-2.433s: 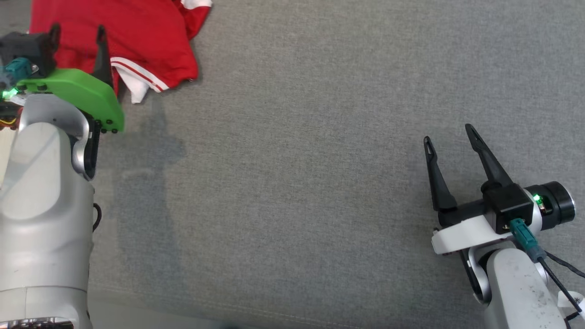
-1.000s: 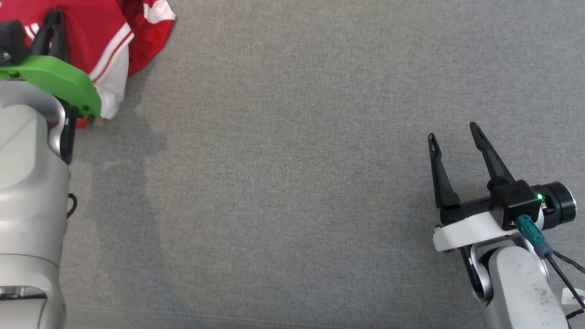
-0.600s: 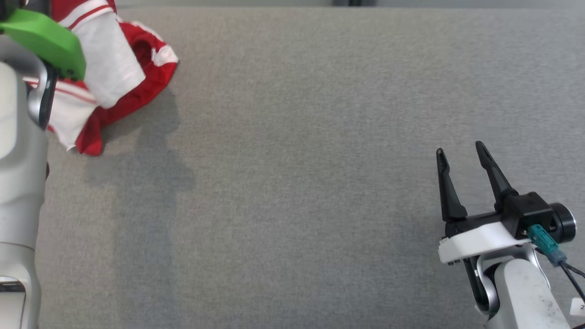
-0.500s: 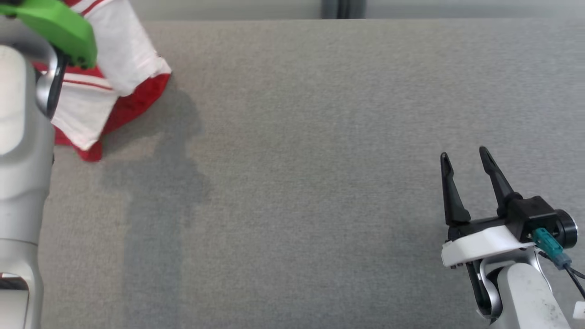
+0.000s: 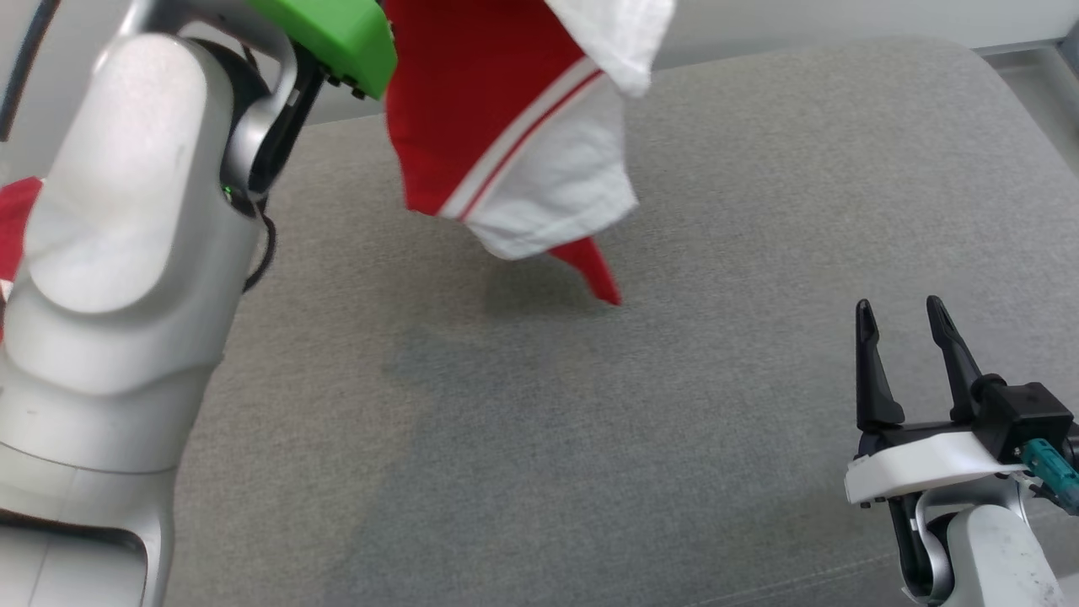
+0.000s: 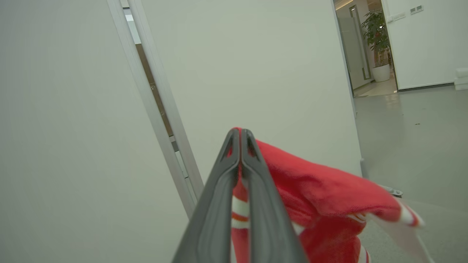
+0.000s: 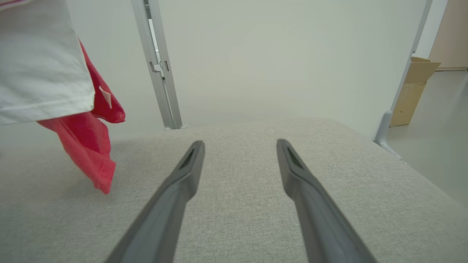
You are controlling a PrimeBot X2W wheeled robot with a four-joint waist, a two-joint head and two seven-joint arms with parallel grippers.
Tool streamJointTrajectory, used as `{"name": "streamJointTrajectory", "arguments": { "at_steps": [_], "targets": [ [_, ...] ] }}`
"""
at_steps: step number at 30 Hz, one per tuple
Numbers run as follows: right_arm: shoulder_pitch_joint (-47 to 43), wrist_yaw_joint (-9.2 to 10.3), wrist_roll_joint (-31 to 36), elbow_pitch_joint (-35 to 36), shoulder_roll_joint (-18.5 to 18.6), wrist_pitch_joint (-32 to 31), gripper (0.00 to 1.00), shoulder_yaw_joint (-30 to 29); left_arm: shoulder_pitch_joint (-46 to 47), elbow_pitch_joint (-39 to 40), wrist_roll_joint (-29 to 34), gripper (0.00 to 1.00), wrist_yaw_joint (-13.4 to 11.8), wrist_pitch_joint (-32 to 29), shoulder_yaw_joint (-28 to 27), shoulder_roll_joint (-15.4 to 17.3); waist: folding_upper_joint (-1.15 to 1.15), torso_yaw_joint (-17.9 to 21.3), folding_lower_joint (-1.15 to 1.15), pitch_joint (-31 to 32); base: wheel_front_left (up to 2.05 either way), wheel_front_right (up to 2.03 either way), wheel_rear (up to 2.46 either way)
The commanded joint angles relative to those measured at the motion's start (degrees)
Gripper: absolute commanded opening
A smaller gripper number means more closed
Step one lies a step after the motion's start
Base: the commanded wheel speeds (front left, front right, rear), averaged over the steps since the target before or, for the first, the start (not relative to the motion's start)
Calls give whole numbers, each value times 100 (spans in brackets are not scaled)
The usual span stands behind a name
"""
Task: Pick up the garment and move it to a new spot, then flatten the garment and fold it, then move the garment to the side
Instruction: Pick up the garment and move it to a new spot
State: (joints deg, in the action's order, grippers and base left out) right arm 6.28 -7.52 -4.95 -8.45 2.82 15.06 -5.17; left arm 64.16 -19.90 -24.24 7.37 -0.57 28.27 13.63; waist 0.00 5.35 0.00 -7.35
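Observation:
A red and white garment (image 5: 514,143) hangs in the air over the grey padded surface (image 5: 674,405), its lowest red tip just above or touching the fabric. In the left wrist view my left gripper (image 6: 240,132) is shut on a fold of the garment (image 6: 321,197), which droops to the right of the fingers. In the head view its green-mounted wrist is at the top left, fingertips out of frame. My right gripper (image 5: 900,308) is open and empty at the lower right, low over the surface. In the right wrist view the right gripper (image 7: 240,144) is open, with the garment (image 7: 87,146) dangling far left.
The grey surface ends in a rounded far edge (image 5: 995,67) at the upper right, with floor beyond. A pale wall and metal frame post (image 7: 157,62) stand behind it. A cardboard box (image 7: 409,91) sits on the floor at the right.
The left arm has lifted the garment off the surface and carried it rightward toward the middle; it now hangs in the air. The head camera has shifted. The right gripper stays open.

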Motion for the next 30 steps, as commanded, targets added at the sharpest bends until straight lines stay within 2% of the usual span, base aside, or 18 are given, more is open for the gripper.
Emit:
{"name": "streamJointTrajectory", "arguments": {
  "at_steps": [1, 4, 7, 13, 19, 20, 21, 22, 30],
  "targets": [
    [7, 6, -36, 27, 13, 18, 100, -34, -329, 65, -118, 0, -20, -73, -1, -13, 0, 455, 0, -61, 0, 0, 0],
    [90, 6, -64, 66, 12, 18, 100, -64, -792, 157, -268, 0, -162, -98, -34, 29, 0, 603, 0, -273, 0, 0, 0],
    [178, 6, -107, 93, 10, 18, 100, -34, -1383, -91, -360, 0, -330, 32, -120, 117, 0, 709, 0, -487, 0, 0, 0],
    [317, 6, -140, 108, 12, 18, 100, 41, -2278, -1175, -561, 0, -595, 691, -348, 127, 0, 838, 0, -864, 0, 0, 0],
    [384, 6, -92, 98, 13, 18, 100, 138, -2480, -2309, -665, 0, -695, 1189, -475, -61, 0, 771, 0, -1017, 0, 0, 0],
    [397, 6, -90, 94, 12, 18, 100, 157, -2436, -2437, -647, 14, -709, 1275, -475, -107, 0, 744, 0, -1020, 0, 0, 0],
    [408, 6, -84, 97, 12, 18, 100, 166, -2393, -2512, -617, 76, -721, 1341, -472, -140, 0, 712, 0, -1013, 0, 0, 0],
    [417, 6, -70, 95, 13, 18, 100, 182, -2339, -2605, -606, 100, -715, 1410, -486, -172, 0, 675, 0, -999, 0, 0, 0],
    [262, 6, 23, 17, 14, 18, 100, 256, -2307, -2710, -396, 100, -602, 1582, -492, -312, 0, 362, 0, -635, 0, 0, 0]
  ]
}}
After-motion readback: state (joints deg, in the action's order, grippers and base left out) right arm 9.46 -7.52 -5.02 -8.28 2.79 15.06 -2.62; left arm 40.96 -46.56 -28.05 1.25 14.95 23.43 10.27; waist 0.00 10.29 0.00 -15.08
